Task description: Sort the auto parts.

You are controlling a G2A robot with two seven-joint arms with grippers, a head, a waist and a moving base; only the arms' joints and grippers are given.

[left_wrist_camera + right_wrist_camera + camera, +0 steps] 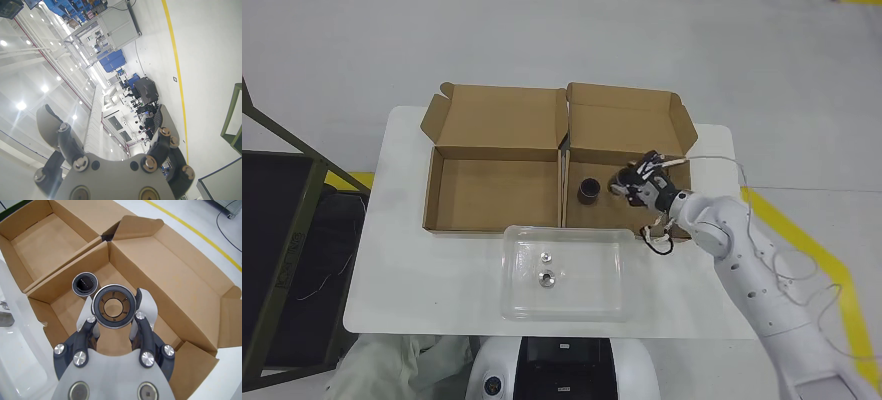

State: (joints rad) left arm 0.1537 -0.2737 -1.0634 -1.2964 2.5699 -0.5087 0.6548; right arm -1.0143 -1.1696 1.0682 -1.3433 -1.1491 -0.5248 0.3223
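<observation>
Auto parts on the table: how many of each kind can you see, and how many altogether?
Bearings: 2 (one in the right gripper, one standing in the box)
Small metal pieces: 2 ( and, both in the tray)
Total: 4

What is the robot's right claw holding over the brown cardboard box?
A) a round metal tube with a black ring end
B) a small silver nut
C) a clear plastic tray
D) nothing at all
A: the right gripper is shut on the round metal tube with a black ring end, above the floor of the brown cardboard box.
</observation>
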